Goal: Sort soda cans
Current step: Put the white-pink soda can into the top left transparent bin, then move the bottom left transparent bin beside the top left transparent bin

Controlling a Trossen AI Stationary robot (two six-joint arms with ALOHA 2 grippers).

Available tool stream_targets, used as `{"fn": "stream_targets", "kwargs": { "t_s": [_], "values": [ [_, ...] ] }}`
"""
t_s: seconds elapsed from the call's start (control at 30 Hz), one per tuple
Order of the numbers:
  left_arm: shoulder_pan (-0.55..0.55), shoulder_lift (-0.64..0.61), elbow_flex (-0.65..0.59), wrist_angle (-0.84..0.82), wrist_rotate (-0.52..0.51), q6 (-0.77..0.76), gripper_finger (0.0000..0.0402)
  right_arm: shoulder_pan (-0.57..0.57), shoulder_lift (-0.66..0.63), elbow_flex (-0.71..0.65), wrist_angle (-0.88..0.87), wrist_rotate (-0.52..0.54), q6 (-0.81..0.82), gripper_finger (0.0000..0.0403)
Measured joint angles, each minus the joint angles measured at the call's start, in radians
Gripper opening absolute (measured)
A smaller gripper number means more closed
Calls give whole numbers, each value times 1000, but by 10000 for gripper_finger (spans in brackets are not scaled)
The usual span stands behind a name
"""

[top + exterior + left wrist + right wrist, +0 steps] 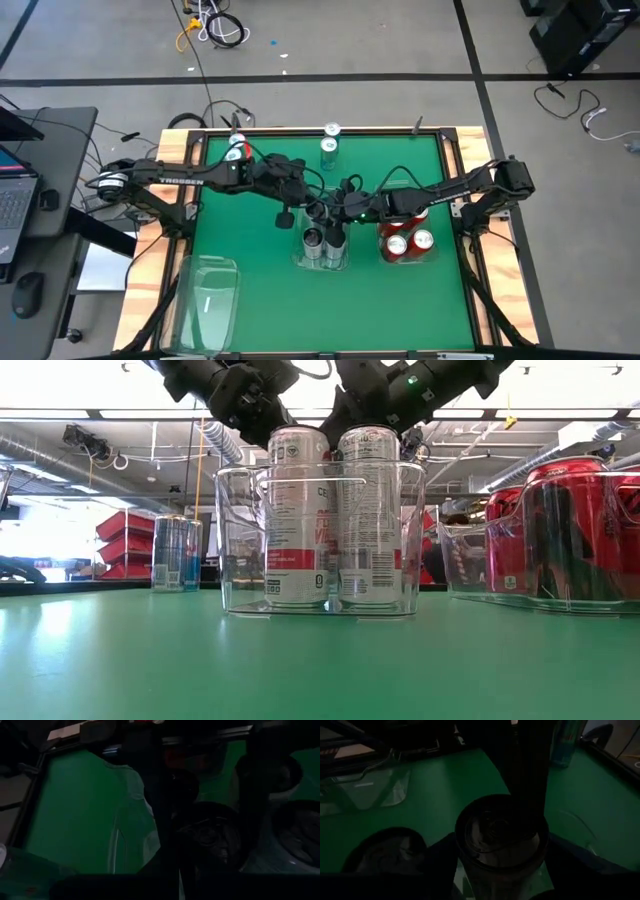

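Observation:
Two silver-grey soda cans (323,243) stand upright side by side in a clear bin (240,540) at the table's middle. My right gripper (340,220) reaches in from the right, slanting down. It is open, with a finger (437,867) on either side of the right-hand can's top (500,832). That can (368,520) stands on the bin's floor. My left gripper (305,213) is shut and hangs just above and beside the left-hand can (297,520), holding nothing. Red soda cans (405,240) fill a second clear bin to the right.
Two silver-teal cans stand near the far edge, and two other cans stand at the far left beside my left arm. An empty clear bin (208,298) lies at the near left. Bare green mat stretches along the near edge.

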Motion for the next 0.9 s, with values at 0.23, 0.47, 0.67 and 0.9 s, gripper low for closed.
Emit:
{"fn": "stream_targets", "kwargs": {
  "t_s": [0.23,0.47,0.67,0.9],
  "values": [
    [-10,5,-6,-26,-7,-5,0,-4,-11,8,-6,-1,-2,300],
    [-10,6,-6,-14,-16,-6,0,-17,-62,8,-8,6,-28,302],
    [-10,5,-6,-4,-33,-7,0,-19,-108,8,-7,8,-55,301],
    [-9,-2,-6,-3,-61,-7,0,-19,-174,7,-53,11,-76,287]
  ]
}}
